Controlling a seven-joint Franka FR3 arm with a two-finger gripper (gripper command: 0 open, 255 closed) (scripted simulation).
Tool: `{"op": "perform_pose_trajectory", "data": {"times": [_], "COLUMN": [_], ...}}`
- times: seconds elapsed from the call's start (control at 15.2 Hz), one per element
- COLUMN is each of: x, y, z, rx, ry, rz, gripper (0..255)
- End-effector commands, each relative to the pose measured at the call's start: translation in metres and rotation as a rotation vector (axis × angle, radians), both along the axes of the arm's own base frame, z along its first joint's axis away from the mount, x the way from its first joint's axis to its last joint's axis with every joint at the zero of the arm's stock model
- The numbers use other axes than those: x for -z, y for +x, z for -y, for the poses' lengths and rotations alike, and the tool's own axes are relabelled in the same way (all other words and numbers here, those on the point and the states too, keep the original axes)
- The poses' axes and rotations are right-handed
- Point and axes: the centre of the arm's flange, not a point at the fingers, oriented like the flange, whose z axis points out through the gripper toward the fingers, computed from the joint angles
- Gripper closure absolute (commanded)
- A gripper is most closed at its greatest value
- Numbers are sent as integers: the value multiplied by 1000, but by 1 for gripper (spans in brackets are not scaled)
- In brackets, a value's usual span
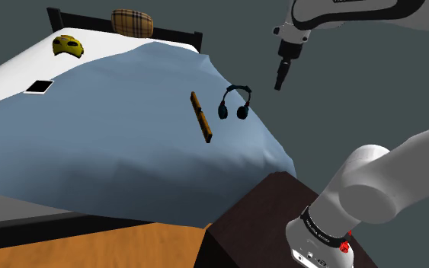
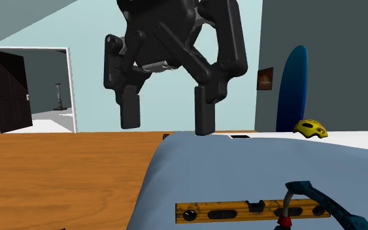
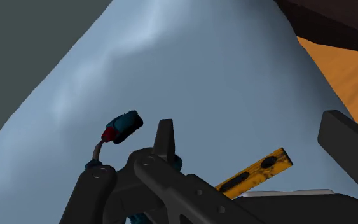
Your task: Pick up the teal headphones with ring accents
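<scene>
The teal headphones [image 1: 235, 103] lie on the blue-covered bed [image 1: 113, 137], near its side edge by the grey wall and just beside an orange spirit level [image 1: 201, 118]. The gripper [image 2: 168, 125] hangs above them, jaws spread and holding nothing. The room has an orange wooden floor [image 2: 51, 176] and an open doorway [image 2: 45, 91].

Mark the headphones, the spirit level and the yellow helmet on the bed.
headphones [image 1: 242, 111], shoulder view, on one ear cup.
spirit level [image 1: 200, 118], shoulder view, midway along its body.
yellow helmet [image 1: 68, 46], shoulder view, on the middle of its shell.
</scene>
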Motion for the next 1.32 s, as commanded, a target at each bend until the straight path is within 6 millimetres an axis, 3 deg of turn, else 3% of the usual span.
{"op": "perform_pose_trajectory", "data": {"times": [0.0,0.53,1.06,1.25], "x": [10,46,86,97], "y": [18,100,194,196], "z": [18,73,103,103], "rx": [-76,-356,-636,-641], "ry": [3,24,45,45], "rz": [-6,-28,-51,-51], "gripper": [0,0,0,0]}}
